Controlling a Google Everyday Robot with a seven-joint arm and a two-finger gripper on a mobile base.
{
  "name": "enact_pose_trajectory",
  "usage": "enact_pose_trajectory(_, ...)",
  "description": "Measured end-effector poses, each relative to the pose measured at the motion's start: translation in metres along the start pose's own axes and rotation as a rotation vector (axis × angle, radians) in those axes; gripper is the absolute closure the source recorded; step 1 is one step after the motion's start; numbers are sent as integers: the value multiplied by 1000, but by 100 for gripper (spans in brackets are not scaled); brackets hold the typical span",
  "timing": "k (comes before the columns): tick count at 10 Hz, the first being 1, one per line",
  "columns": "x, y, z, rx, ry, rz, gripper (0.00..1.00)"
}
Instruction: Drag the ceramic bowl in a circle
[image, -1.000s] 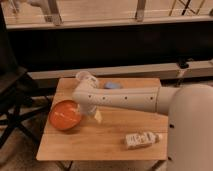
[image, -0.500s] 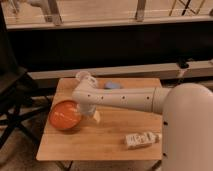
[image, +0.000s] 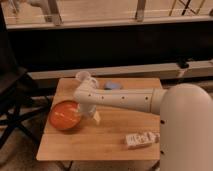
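Almost nothing has moved since a moment ago: the orange bowl (image: 64, 115) sits in the same spot on the left front part of the wooden table (image: 105, 147), and the white arm (image: 122, 98) still stretches across from the right. Its gripper (image: 93, 115) hangs down just at the bowl's right rim with its fingers spread wide; I cannot tell whether it touches the rim. A clear cup (image: 85, 78) stands at the back edge, a blue thing (image: 113, 86) beside it behind the arm. A white packet (image: 142, 139) lies near the front right corner. A black chair (image: 11, 95) stands left of the table.
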Motion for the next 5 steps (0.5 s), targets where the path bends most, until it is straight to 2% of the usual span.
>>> enact_pose_trajectory(2, 1, 0, 3, -5, -7, -5, 23)
enact_pose_trajectory(3, 1, -1, 5, -6, -9, -9, 29)
enact_pose_trajectory(5, 2, 0, 8, -9, -16, -14, 48)
